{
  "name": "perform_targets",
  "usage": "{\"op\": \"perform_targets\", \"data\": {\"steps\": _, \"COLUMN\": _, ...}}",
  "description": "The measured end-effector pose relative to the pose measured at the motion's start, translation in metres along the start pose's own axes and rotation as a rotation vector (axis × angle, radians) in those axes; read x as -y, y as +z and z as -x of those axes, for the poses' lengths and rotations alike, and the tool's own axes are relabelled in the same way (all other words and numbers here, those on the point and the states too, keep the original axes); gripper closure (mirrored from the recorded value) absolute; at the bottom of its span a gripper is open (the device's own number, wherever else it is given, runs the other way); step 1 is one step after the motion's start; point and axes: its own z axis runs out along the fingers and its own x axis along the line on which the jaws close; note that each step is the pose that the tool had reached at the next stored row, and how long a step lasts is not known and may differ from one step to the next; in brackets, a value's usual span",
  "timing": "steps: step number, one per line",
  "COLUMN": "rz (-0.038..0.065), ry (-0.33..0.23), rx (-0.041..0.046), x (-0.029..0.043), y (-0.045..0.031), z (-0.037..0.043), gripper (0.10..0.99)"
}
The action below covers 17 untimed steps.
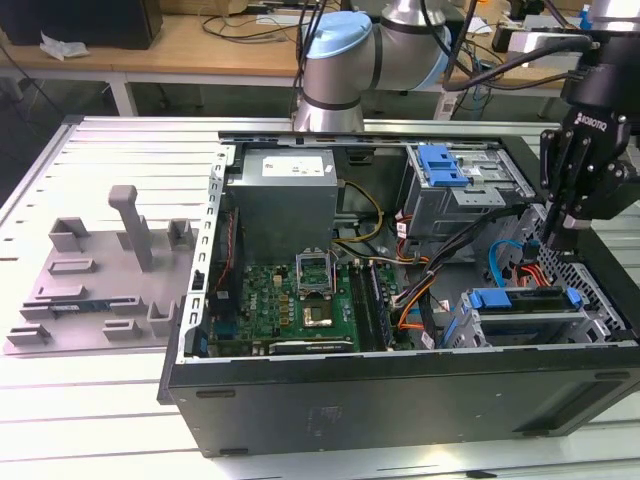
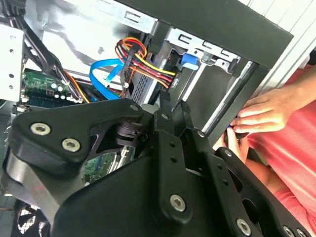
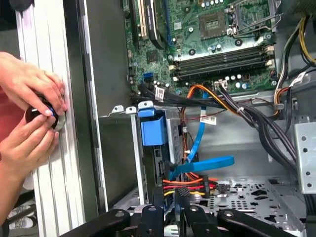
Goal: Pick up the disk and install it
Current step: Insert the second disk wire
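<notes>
1. An open black computer case [image 1: 400, 400] lay on its side on a ribbed metal table [image 1: 90, 420].
2. Inside the case, a green circuit board [image 1: 300, 295] covered the floor towards the exterior view's left, with a grey power supply box [image 1: 285, 195] behind it.
3. A grey metal drive cage [image 1: 455, 190] stood at the back of the case, with a blue bracket [image 1: 443, 163] on top.
4. The disk [image 1: 525, 298], in its blue frame, sat in a bay at the front corner of the case on the exterior view's right, with blue and red cables just beside it.
5. The first wrist view showed the disk's blue end [image 3: 152, 129] edge-on in that bay.
6. The gripper [image 1: 558, 232] hung pointing down inside the case, just above and behind the disk; it was part open.
7. A person's hands [image 3: 32, 113] rested on the table edge beside the case, holding a small round dark object [image 3: 42, 114].
8. A grey moulded tray [image 1: 90, 270] lay on the table, well apart on the exterior view's left.
</notes>
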Motion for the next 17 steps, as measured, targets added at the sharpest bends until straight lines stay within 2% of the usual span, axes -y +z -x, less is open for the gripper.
{"op": "perform_targets", "data": {"steps": 4, "rz": 0.0, "ry": 0.0, "rx": -0.0015, "x": -0.0118, "y": 0.0003, "z": -0.001, "gripper": 0.847}}
{"op": "perform_targets", "data": {"steps": 5, "rz": 0.001, "ry": 0.0, "rx": -0.0017, "x": -0.0128, "y": 0.0003, "z": -0.0012, "gripper": 0.847}}
{"op": "perform_targets", "data": {"steps": 9, "rz": 0.013, "ry": -0.005, "rx": -0.0038, "x": -0.0138, "y": 0.0005, "z": -0.0011, "gripper": 0.847}}
{"op": "perform_targets", "data": {"steps": 12, "rz": 0.017, "ry": -0.011, "rx": -0.0045, "x": -0.014, "y": 0.0015, "z": -0.0009, "gripper": 0.847}}
{"op": "perform_targets", "data": {"steps": 15, "rz": 0.028, "ry": -0.034, "rx": -0.0068, "x": -0.0141, "y": 0.0022, "z": -0.0007, "gripper": 0.847}}
{"op": "perform_targets", "data": {"steps": 17, "rz": 0.03, "ry": -0.043, "rx": -0.007, "x": -0.0141, "y": 0.0029, "z": -0.0004, "gripper": 0.847}}
